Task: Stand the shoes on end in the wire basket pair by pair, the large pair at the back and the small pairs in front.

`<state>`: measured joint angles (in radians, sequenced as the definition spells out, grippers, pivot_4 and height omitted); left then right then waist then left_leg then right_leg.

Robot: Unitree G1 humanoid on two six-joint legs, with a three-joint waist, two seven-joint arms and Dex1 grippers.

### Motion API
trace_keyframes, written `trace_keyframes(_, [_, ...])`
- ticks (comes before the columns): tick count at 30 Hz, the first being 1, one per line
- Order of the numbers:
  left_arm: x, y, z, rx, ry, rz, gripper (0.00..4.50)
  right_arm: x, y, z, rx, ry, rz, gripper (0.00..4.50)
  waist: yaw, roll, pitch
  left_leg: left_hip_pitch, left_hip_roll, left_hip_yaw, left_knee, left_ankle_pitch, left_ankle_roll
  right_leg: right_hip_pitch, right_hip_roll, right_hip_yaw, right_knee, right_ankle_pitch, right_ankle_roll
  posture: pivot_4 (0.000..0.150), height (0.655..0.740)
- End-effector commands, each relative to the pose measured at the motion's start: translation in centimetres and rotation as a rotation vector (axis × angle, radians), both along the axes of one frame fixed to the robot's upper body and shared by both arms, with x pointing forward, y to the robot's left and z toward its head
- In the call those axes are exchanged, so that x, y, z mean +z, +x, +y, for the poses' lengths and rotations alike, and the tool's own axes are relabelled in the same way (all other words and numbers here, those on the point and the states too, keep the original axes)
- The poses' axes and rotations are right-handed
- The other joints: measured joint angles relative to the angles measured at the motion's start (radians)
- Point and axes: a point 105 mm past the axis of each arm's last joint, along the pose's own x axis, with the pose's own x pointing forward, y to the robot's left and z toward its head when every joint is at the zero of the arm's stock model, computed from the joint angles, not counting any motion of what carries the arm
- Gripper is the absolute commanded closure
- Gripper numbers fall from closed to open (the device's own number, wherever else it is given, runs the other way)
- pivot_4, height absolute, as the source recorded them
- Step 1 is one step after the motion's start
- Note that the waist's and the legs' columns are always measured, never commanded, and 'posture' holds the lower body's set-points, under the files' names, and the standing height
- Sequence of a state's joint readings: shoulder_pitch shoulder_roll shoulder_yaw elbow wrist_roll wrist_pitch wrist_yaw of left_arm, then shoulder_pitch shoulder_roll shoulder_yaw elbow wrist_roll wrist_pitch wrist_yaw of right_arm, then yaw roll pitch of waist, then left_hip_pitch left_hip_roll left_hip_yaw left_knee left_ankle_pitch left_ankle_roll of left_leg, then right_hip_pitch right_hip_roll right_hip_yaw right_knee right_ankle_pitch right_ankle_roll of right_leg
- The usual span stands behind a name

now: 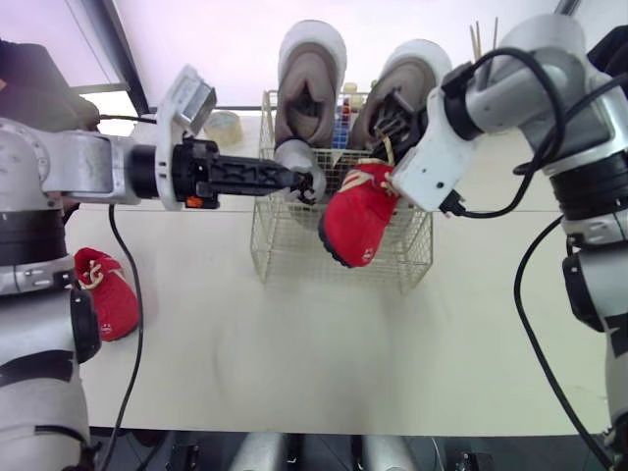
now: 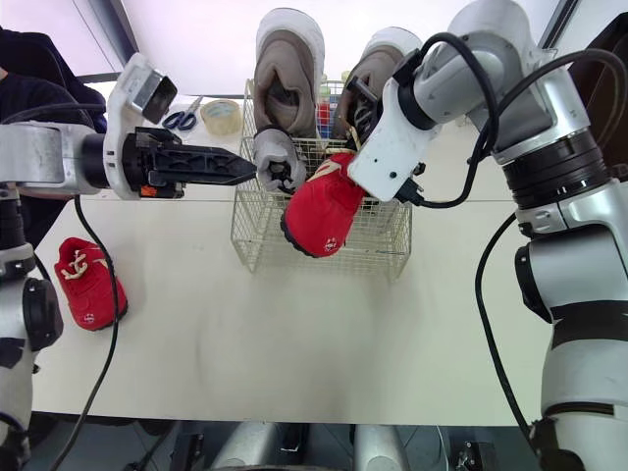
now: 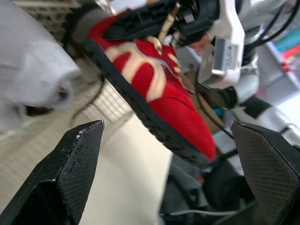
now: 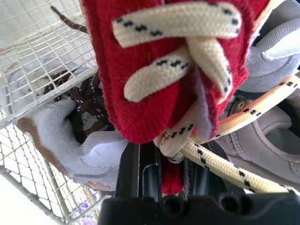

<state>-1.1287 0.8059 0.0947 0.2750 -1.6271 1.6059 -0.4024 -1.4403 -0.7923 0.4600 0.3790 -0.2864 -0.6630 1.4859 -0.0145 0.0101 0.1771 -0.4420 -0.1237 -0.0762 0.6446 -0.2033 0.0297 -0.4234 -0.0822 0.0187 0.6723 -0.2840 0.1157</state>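
The wire basket point(image 1: 294, 245) stands at the back middle of the table. Two large grey-beige shoes point(image 1: 309, 69) point(image 1: 412, 74) stand on end along its back. My right gripper point(image 1: 392, 175) is shut on the collar of a small red shoe point(image 1: 355, 214), which hangs tilted, toe down, over the basket's front. A small grey shoe point(image 1: 294, 157) stands at the basket's front left corner. My left gripper point(image 1: 306, 184) is open right beside it, pointing toward the red shoe. The second red shoe point(image 1: 103, 289) lies on the table at the far left.
Scissors point(image 2: 180, 120) and a tape roll point(image 2: 222, 115) lie behind my left arm at the back of the table. A person in dark clothing point(image 2: 29, 69) is at the back left. The table's front half is bare beige surface point(image 1: 324, 353).
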Motion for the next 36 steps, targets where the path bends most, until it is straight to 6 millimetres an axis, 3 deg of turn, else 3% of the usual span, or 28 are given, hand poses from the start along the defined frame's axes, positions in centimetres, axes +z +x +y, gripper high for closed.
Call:
trace_keyframes(1, [1.5, -0.8, -0.5, -0.063, -0.026, 0.01, 0.0, 3.5, -0.9, 0.5, 0.022, 0.047, -0.113, 4.43, 0.001, 0.0, 0.0, 0.0, 0.0, 0.0, 0.0, 0.0, 0.0, 0.0, 0.0, 0.0, 0.0, 0.0, 0.0, 0.15, 0.74])
trace_keyframes(16, [1.7, -0.7, -4.9, -0.197, -0.011, 0.142, 0.0, 3.5, -1.4, 1.3, 0.018, 0.036, -0.137, 4.43, 0.0, -0.002, 0.001, 0.0, 0.0, -0.001, 0.0, 0.001, -0.001, 0.0, 0.0, 0.001, 0.001, 0.0, 0.0, 0.15, 0.74])
trace_keyframes(22, [1.0, -0.7, -5.5, -0.22, 0.015, 0.176, 0.0, 3.6, -1.4, 1.4, 0.012, 0.036, -0.149, 4.43, 0.0, -0.002, 0.001, 0.0, 0.0, -0.001, 0.0, 0.001, -0.001, -0.001, 0.0, 0.001, 0.002, 0.0, 0.0, 0.15, 0.74])
trace_keyframes(31, [0.4, -0.7, -5.6, -0.223, 0.021, 0.192, 3.87, 4.0, -1.6, 1.2, 0.004, 0.047, -0.156, 4.43, 0.001, -0.002, 0.001, 0.0, 0.0, -0.001, 0.0, 0.001, -0.001, -0.001, 0.0, 0.001, 0.002, 0.0, 0.0, 0.15, 0.74])
trace_keyframes(33, [0.3, -0.7, -5.4, -0.219, 0.016, 0.193, 4.24, 4.2, -1.8, 1.2, 0.003, 0.061, -0.152, 4.43, 0.001, -0.002, 0.001, 0.0, 0.0, 0.0, 0.001, 0.001, -0.001, -0.001, 0.0, 0.001, 0.002, 0.0, 0.0, 0.15, 0.74])
trace_keyframes(36, [0.2, -0.6, -5.2, -0.204, 0.007, 0.184, 4.24, 4.4, -2.1, 1.2, -0.001, 0.094, -0.127, 4.43, 0.0, -0.002, 0.001, 0.0, -0.001, -0.001, 0.001, 0.001, -0.001, -0.001, 0.0, 0.001, 0.002, 0.0, 0.0, 0.15, 0.74])
